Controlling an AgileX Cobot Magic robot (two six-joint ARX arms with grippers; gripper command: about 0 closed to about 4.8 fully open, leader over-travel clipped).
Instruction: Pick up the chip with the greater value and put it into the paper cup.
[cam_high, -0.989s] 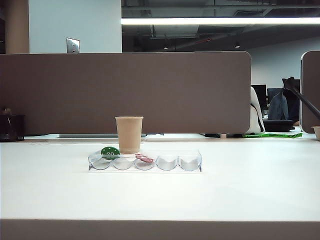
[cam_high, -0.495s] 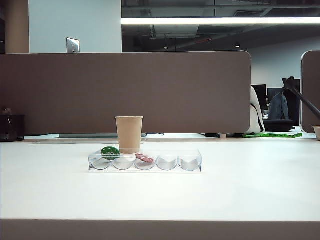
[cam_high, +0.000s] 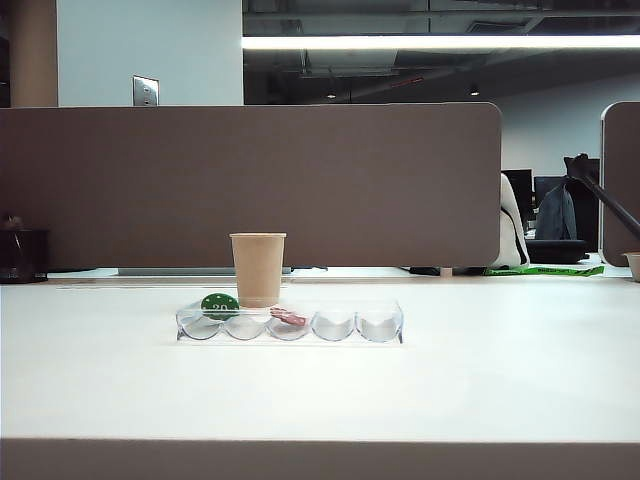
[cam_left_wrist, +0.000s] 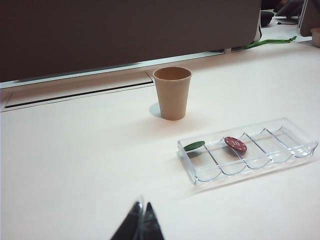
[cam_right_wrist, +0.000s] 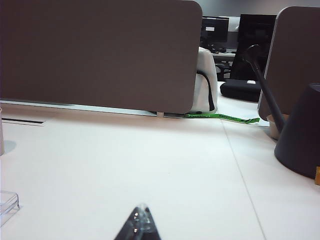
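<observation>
The tan paper cup (cam_high: 258, 270) stands upright just behind a clear scalloped tray (cam_high: 380, 322). The blue chip shows in no view. In the left wrist view the paper cup (cam_left_wrist: 172, 93) stands beyond the tray (cam_left_wrist: 295, 145), which holds a green chip (cam_left_wrist: 194, 146) and a red chip (cam_left_wrist: 235, 144). My left gripper (cam_left_wrist: 142, 206) is shut and empty, well short of the tray. My right gripper (cam_right_wrist: 141, 210) is also shut and empty, off to the tray's right, with only a tray corner (cam_right_wrist: 7, 202) in its view. Neither arm shows in the exterior view.
A brown partition (cam_high: 250, 180) runs along the table's far edge. A dark rounded base (cam_right_wrist: 300, 135) with a slanted rod stands at the far right. In the exterior view the green chip (cam_high: 219, 305) lies at the tray's left and the red chip in its middle compartment.
</observation>
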